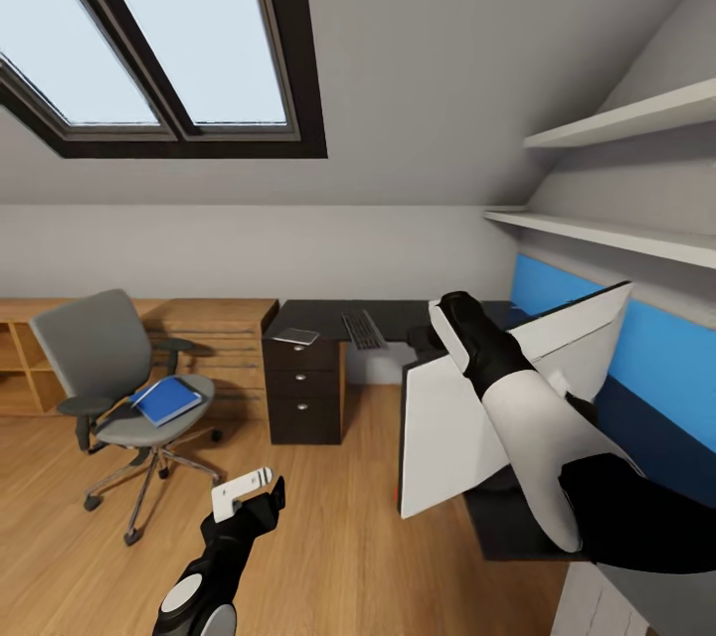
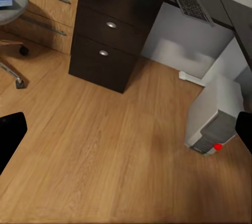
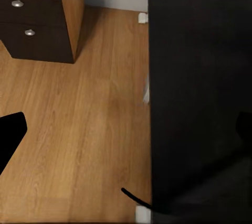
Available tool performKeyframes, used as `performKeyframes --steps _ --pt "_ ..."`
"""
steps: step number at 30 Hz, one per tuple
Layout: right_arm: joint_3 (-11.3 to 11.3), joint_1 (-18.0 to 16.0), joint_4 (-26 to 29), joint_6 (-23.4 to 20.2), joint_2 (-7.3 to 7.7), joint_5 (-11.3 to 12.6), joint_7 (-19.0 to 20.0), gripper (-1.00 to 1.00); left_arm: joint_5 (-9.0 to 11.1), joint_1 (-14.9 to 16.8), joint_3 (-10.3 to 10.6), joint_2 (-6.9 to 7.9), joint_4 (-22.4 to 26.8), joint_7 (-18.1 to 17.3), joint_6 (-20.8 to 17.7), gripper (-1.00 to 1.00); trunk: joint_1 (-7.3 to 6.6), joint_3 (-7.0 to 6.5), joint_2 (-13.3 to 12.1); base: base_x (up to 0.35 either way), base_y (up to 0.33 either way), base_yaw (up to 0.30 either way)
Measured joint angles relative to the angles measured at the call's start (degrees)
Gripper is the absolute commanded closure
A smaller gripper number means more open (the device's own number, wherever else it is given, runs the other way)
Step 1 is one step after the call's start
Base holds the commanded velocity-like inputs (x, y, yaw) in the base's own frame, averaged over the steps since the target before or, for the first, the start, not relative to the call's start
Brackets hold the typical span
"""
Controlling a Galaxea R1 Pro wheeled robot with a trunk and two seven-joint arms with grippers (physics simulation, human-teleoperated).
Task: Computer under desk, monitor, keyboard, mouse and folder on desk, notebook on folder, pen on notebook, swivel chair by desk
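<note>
My right gripper [image 1: 452, 313] is at the top corner of the monitor [image 1: 438, 437], which tilts with its white back towards me over the desk [image 1: 398, 316]. In the right wrist view the gripper [image 3: 127, 129] has its fingertips far apart over the black desktop and the floor. My left gripper [image 1: 249, 497] [image 2: 126, 135] hangs open over the floor. The keyboard [image 1: 363, 328] [image 2: 189, 1] and the notebook [image 1: 295, 336] lie on the desk. The folder [image 1: 166, 399] lies on the swivel chair [image 1: 109, 368]. The computer [image 2: 215, 114] stands on the floor. The mouse and pen are out of view.
A dark drawer unit [image 1: 303, 388] [image 2: 107, 30] stands under the desk's left end. A wooden dresser [image 1: 219, 338] runs along the wall behind the chair. White shelves [image 1: 617, 124] and a blue wall panel [image 1: 666, 348] are at the right. Open wood floor [image 1: 328, 537] lies ahead.
</note>
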State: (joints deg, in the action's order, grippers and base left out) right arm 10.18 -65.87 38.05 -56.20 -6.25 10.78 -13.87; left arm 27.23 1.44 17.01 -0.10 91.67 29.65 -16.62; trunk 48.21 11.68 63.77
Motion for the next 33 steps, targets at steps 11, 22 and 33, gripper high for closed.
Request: performKeyframes --steps 11,22,33 --pt "-0.24 0.00 2.24 0.73 0.17 -0.22 0.01 -1.00 0.05 0.00 0.03 0.00 0.00 0.00 -0.02 -1.00 -0.03 0.00 0.00 -0.025 -0.001 0.000" --pt "-1.93 2.35 34.94 4.40 2.65 0.14 -0.11 -1.00 0.08 0.00 0.12 -0.05 -0.06 0.00 -0.08 -1.00 -0.03 0.00 0.00 0.000 0.000 0.000" --pt "-24.28 13.51 49.78 4.73 4.96 -0.41 0.04 -1.00 0.08 -0.01 0.20 -0.06 -0.15 -0.01 -0.07 -1.00 -0.01 0.01 0.00 -0.063 -0.162 0.000"
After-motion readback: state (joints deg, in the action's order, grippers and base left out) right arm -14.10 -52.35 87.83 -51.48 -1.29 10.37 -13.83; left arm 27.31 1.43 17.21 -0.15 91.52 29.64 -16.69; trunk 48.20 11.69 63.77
